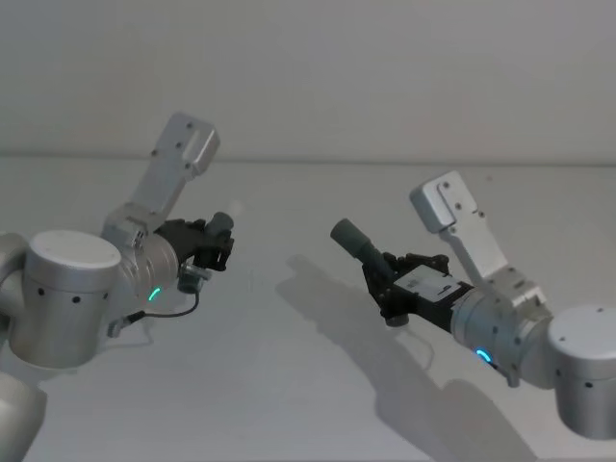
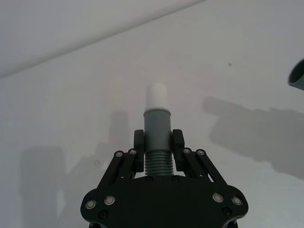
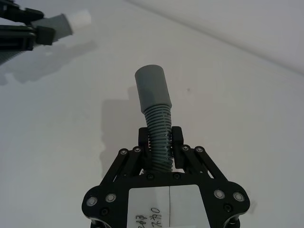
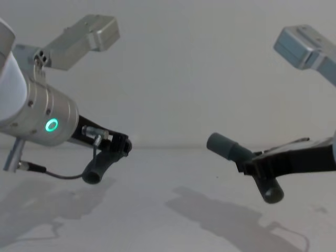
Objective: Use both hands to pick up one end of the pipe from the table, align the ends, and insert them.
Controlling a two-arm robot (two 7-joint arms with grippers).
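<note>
Both pipe pieces are held in the air above the white table [image 1: 289,404]. My left gripper [image 1: 218,246] [image 2: 158,140] is shut on the short grey piece [image 2: 156,124], whose white tip [image 2: 156,97] points away from the fingers. My right gripper [image 1: 382,280] [image 3: 160,141] is shut on the ribbed part of the long piece [image 3: 159,126]. Its wide grey collar [image 1: 350,237] [image 3: 152,88] points toward the left gripper. The two ends face each other with a clear gap between them. In the chest view the short piece [image 4: 100,168] and the collar [image 4: 223,145] hang at about the same height.
The arms' shadows fall on the bare table [image 4: 173,226] below the pipes. A pale wall [image 1: 308,77] stands behind the table's far edge. From the right wrist, the left gripper [image 3: 21,33] and the white tip [image 3: 81,18] show farther off.
</note>
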